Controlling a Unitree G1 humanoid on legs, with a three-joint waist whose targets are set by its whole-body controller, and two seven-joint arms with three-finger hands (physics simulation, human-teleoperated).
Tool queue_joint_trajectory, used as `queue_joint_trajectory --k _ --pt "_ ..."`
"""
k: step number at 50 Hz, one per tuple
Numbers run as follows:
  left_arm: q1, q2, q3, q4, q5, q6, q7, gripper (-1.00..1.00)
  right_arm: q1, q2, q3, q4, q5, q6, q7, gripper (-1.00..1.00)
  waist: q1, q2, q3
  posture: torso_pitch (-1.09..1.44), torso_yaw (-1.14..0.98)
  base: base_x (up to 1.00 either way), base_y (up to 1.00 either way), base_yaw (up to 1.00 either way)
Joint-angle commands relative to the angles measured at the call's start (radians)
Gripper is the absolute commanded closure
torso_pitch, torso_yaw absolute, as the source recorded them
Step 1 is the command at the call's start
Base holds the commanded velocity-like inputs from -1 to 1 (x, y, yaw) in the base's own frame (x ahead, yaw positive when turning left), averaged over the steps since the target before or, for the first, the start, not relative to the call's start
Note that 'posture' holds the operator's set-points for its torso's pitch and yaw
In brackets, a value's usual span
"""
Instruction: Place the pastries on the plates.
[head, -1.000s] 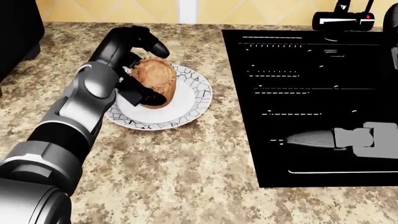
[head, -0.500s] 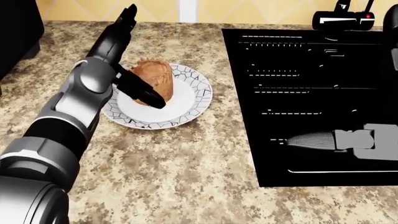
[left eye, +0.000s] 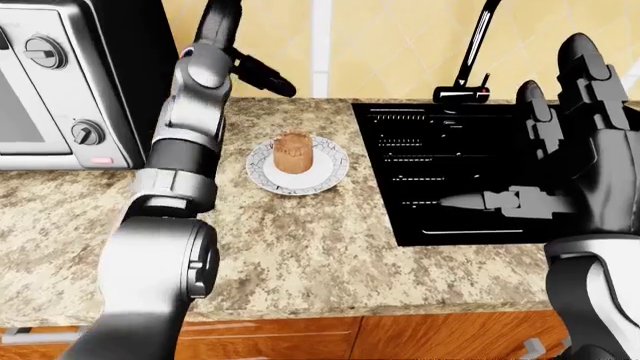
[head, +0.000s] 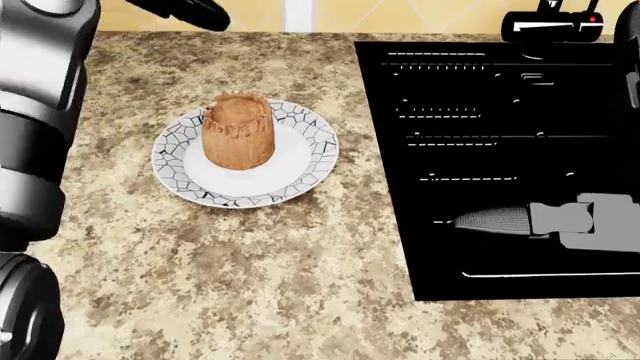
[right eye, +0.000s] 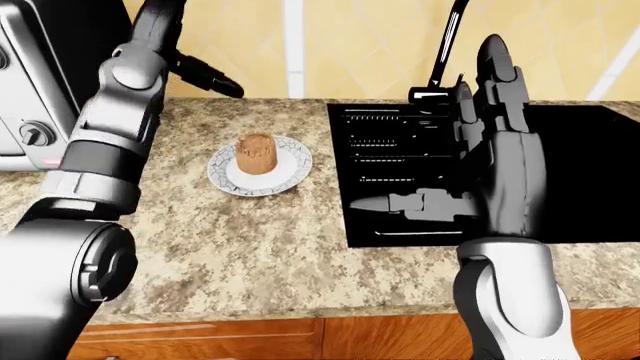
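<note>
The left hand (left eye: 255, 73) is raised above the counter (head: 270, 255) with fingers spread, grasping nothing. The right hand (right eye: 495, 112) stands released, fingers straight, over the black sink (head: 500, 150). Between them, the pastry (head: 238, 130) sits upright on the patterned plate (head: 310, 161).

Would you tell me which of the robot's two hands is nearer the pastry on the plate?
The left hand: it is raised above the counter just beyond the pastry, while the right hand hangs over the black sink, farther off.
</note>
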Motion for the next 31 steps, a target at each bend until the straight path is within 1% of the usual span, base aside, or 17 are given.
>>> queue_joint_trajectory --k 1,3,5,7,10,12,15,16,18,23,25,29,31 --pt "-0.024 0.018 0.008 -0.107 -0.02 0.042 -0.003 -1.0 -0.031 -0.007 -0.011 -0.014 -0.007 -0.014 -0.001 -1.0 0.0 0.0 -0.018 -0.14 -0.01 0.0 0.0 0.0" --pt "0.005 0.025 0.008 -0.215 -0.028 0.107 -0.023 -1.0 -0.041 -0.008 -0.01 -0.019 -0.005 -0.002 -0.002 -1.0 0.0 0.001 -0.016 -0.14 -0.01 0.0 0.0 0.0" --pt "0.036 0.035 0.007 -0.318 -0.024 0.166 -0.043 -1.0 -0.046 -0.015 -0.028 -0.019 0.008 0.003 0.001 -1.0 -0.001 0.003 -0.012 -0.14 -0.01 0.0 0.0 0.0" --pt "0.073 0.04 0.019 -0.448 -0.033 0.234 -0.061 -1.0 -0.054 -0.027 -0.038 -0.019 0.025 0.005 -0.013 -1.0 0.0 0.004 -0.009 -0.14 -0.01 0.0 0.0 0.0" --pt "0.129 0.053 0.025 -0.629 -0.026 0.335 -0.084 -1.0 -0.05 -0.036 -0.037 -0.019 0.035 -0.005 -0.032 -1.0 0.0 0.005 -0.004 -0.14 -0.01 0.0 0.0 0.0" --pt "0.162 0.062 0.029 -0.735 -0.023 0.397 -0.115 -1.0 -0.058 -0.048 -0.046 -0.019 0.048 -0.005 -0.045 -1.0 -0.001 0.006 -0.001 -0.14 -0.01 0.0 0.0 0.0" --pt "0.194 0.075 0.038 -0.829 -0.017 0.454 -0.134 -1.0 -0.062 -0.058 -0.047 -0.019 0.064 -0.004 -0.064 -1.0 0.0 0.006 0.002 -0.14 -0.01 0.0 0.0 0.0" --pt "0.212 0.079 0.037 -0.877 -0.012 0.483 -0.148 -1.0 -0.058 -0.06 -0.042 -0.019 0.066 -0.008 -0.069 -1.0 0.0 0.006 0.004 -0.14 -0.01 0.0 0.0 0.0" --pt "0.25 0.083 0.036 -0.979 0.003 0.545 -0.183 -1.0 -0.056 -0.066 -0.048 -0.019 0.075 -0.01 -0.076 -1.0 0.001 0.007 0.004 -0.14 -0.01 0.0 0.0 0.0" --pt "0.285 0.109 0.039 -1.123 0.048 0.641 -0.263 -1.0 -0.044 -0.059 -0.03 -0.019 0.063 -0.024 -0.083 -1.0 0.003 0.006 0.008 -0.14 -0.01 0.0 0.0 0.0" --pt "0.287 0.112 0.041 -1.15 0.061 0.658 -0.279 -1.0 -0.043 -0.051 -0.03 -0.018 0.055 -0.026 -0.075 -1.0 0.003 0.006 0.009 -0.14 -0.01 0.0 0.0 0.0" --pt "0.324 0.113 0.052 -1.228 0.074 0.684 -0.306 -1.0 -0.041 -0.039 -0.024 -0.019 0.036 -0.028 -0.06 -1.0 0.004 0.005 0.011 -0.14 -0.01 0.0 0.0 0.0" --pt "0.368 0.117 0.053 -1.306 0.095 0.724 -0.332 -1.0 -0.043 -0.035 -0.026 -0.018 0.029 -0.028 -0.054 -1.0 0.004 0.006 0.012 -0.14 -0.01 0.0 0.0 0.0"
